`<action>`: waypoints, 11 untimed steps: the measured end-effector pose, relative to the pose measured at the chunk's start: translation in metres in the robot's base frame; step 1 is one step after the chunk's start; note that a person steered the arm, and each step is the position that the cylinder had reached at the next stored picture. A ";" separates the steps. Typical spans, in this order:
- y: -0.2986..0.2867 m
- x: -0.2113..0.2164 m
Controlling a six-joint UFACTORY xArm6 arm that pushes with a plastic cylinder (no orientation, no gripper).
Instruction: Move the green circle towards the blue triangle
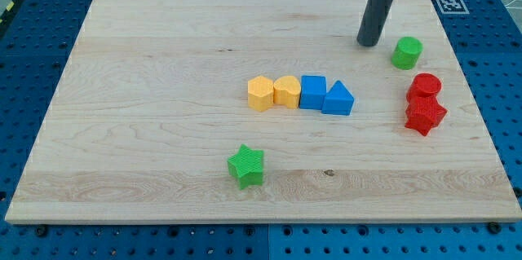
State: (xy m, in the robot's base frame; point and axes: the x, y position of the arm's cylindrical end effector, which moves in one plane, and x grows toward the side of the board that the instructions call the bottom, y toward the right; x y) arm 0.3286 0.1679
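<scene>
The green circle (pixel 406 52) sits near the view's upper right on the wooden board (pixel 163 64). The blue triangle (pixel 338 99) lies near the board's middle, down and to the left of the green circle, touching a blue cube (pixel 312 92). My tip (pixel 369 43) is the lower end of the dark rod. It rests just left of the green circle with a small gap between them, and above and to the right of the blue triangle.
A yellow hexagon (pixel 260 94) and a yellow heart (pixel 286 91) line up left of the blue cube. A red circle (pixel 425 87) and a red star (pixel 426 115) sit below the green circle. A green star (pixel 246 166) lies near the view's bottom.
</scene>
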 end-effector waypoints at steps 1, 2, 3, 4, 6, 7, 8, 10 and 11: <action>0.043 -0.007; 0.102 0.018; 0.109 0.040; 0.081 0.040; 0.025 0.020; 0.004 0.012; 0.001 0.033; 0.002 0.066; 0.027 0.060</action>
